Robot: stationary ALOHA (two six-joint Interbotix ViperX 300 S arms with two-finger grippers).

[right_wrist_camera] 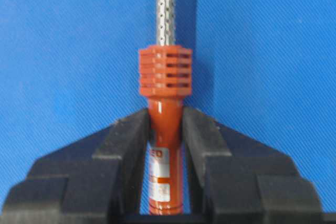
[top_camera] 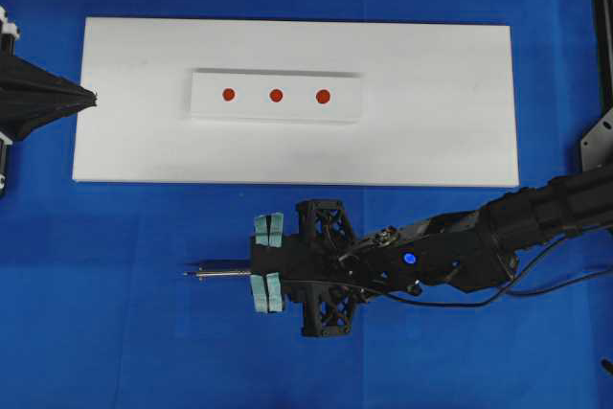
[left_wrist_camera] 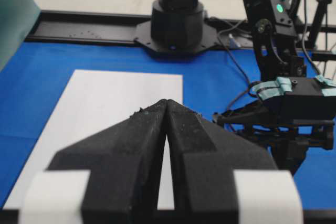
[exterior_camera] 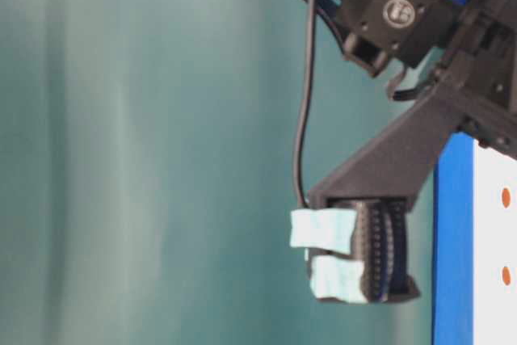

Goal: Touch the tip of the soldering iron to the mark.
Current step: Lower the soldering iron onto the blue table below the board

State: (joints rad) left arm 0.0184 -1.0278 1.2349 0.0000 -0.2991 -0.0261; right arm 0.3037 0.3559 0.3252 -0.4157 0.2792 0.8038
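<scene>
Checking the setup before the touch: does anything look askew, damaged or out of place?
Nothing stands out. The right gripper holds the soldering iron straight between its fingers, its shaft over the blue mat, off the white board. The strip with three red marks lies square on the board. The left gripper is shut, empty.

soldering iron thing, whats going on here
The right gripper is shut on the soldering iron, holding it over the blue mat with its tip pointing left in the overhead view, short of the white board. None of the three red marks is touched yet. The left gripper is shut and empty at the board's left edge.
</scene>
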